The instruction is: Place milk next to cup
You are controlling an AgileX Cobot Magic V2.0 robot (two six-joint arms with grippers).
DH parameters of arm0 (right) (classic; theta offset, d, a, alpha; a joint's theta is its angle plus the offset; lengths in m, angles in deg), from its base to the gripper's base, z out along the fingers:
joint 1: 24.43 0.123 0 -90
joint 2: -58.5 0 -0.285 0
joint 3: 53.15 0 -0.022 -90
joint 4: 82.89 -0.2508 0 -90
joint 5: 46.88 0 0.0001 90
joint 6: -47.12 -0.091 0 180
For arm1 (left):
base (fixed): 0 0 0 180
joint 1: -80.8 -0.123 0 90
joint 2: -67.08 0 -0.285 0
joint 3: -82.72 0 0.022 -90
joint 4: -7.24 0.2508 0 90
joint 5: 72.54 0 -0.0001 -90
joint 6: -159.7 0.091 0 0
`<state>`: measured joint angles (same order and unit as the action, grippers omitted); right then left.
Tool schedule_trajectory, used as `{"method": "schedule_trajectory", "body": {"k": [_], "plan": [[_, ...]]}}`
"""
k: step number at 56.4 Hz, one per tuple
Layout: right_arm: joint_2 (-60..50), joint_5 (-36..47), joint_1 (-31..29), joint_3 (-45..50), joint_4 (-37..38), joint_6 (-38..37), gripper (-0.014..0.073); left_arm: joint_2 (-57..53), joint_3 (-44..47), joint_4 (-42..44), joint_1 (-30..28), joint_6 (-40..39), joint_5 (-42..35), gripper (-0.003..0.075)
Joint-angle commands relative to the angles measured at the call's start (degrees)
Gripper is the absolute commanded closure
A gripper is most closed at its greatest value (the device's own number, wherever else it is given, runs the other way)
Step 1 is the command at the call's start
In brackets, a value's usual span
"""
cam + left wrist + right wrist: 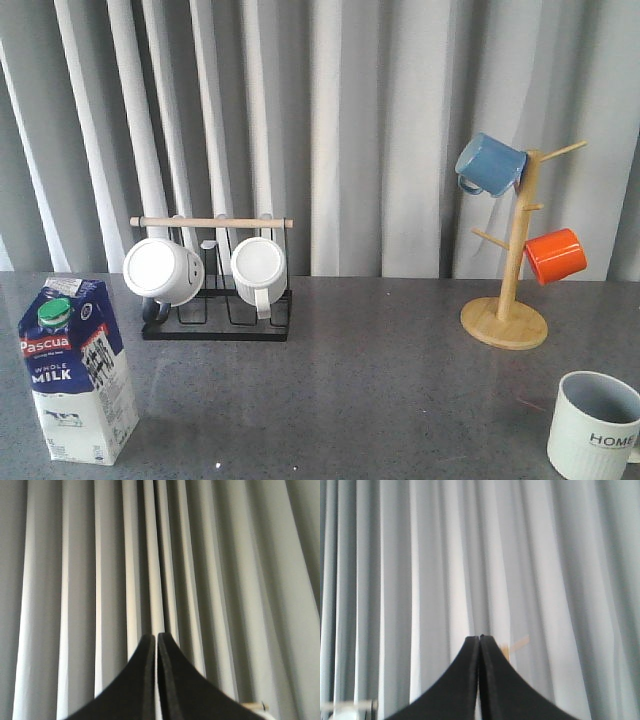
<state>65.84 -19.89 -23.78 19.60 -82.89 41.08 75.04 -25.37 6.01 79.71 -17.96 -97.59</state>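
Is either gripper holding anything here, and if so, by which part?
Nothing is held. The left gripper and right gripper are both shut on nothing; the milk carton stands untouched.

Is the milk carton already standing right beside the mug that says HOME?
No, the milk stands at the table's near left edge, while the cup sits far off at the near right.

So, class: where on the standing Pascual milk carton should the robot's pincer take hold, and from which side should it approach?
Grip the milk carton across its flat side walls at mid-body, below the sloped gable and green cap. It stands upright near the table's left front, so the left pincer, now shut, would probably best open and come in level from the robot's side.
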Motion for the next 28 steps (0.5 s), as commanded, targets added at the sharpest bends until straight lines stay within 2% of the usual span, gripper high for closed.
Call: {"method": "schedule_trajectory", "body": {"k": [1, 7, 10, 13, 21, 28], "plan": [[5.1, 2.2, -0.3, -9.9, 0.0, 1.5, 0.0602, 6.4, -10.2, -3.9, 0.0, 1.5, 1.4, 0.0726], [17.8, -14.1, -0.3, -22.8, 0.0, 6.7, 0.0602, 20.9, -22.3, -8.8, -0.1, 6.1, 9.6, 0.0726], [25.0, -24.0, -0.3, -28.7, 0.0, 8.0, 0.0602, 27.4, -28.0, -10.3, 0.2, 6.1, 14.4, 0.0726], [31.0, -29.9, -0.3, -33.5, 0.0, 8.1, 0.0602, 31.9, -32.7, -10.2, 0.6, 6.0, 18.9, 0.0726], [41.6, -37.1, -0.3, -39.7, 0.0, 6.9, 0.0602, 39.9, -39.5, -10.2, 0.8, 5.0, 23.9, 0.0726], [45.2, -38.4, -0.3, -40.2, 2.7, 7.9, 0.0602, 41.3, -40.2, -10.2, 0.8, 3.9, 26.3, 0.0726]]}}
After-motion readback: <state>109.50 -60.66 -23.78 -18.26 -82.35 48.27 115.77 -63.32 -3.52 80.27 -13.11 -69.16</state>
